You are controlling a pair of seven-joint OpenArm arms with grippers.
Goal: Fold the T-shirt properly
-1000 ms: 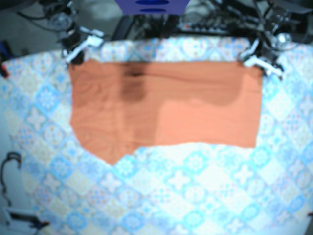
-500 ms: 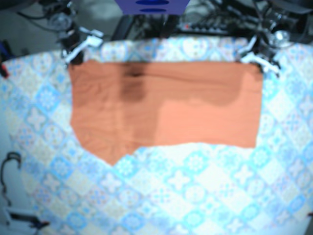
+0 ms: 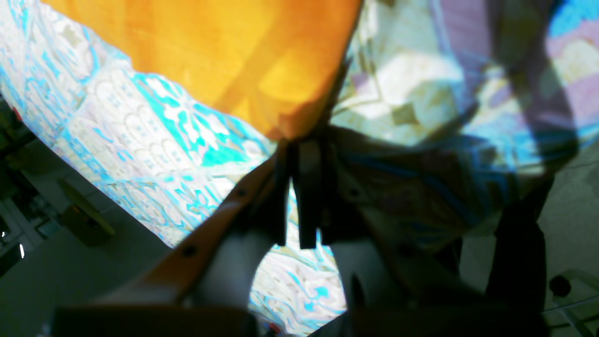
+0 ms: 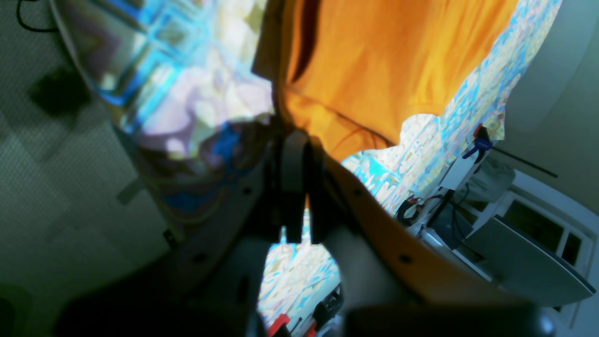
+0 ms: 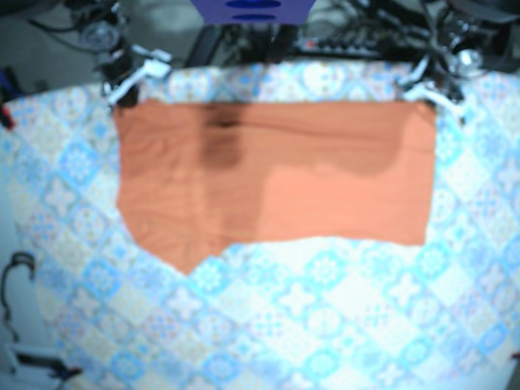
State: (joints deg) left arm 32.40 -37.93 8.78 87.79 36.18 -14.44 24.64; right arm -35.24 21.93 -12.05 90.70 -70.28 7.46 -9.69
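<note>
A: What's on your screens?

B: I count one T-shirt (image 5: 276, 175), orange, spread flat on the far half of the table (image 5: 325, 317), with its top edge close to the far rim. One blue-and-white patterned cloth (image 5: 73, 162) lies under it and covers the table.

A: And the grippers?

B: Two. The right gripper (image 5: 120, 93) sits at the shirt's far corner on the base view's left. The left gripper (image 5: 424, 93) is at the far corner on its right.

A: Open?

B: From above I cannot tell, they are too small and blurred. The left wrist camera shows the fingers (image 3: 306, 196) drawn together, with only a sliver of light between them lower down. An orange corner runs right into the tips. The right wrist camera shows the same, so I read both as clamped on the shirt.

A: What does the overhead view add?

B: The whole outline. The near edge is straight on the right and drops to a point at near left, and a darker band runs down left of centre. Each wrist view gives me just one corner.
</note>
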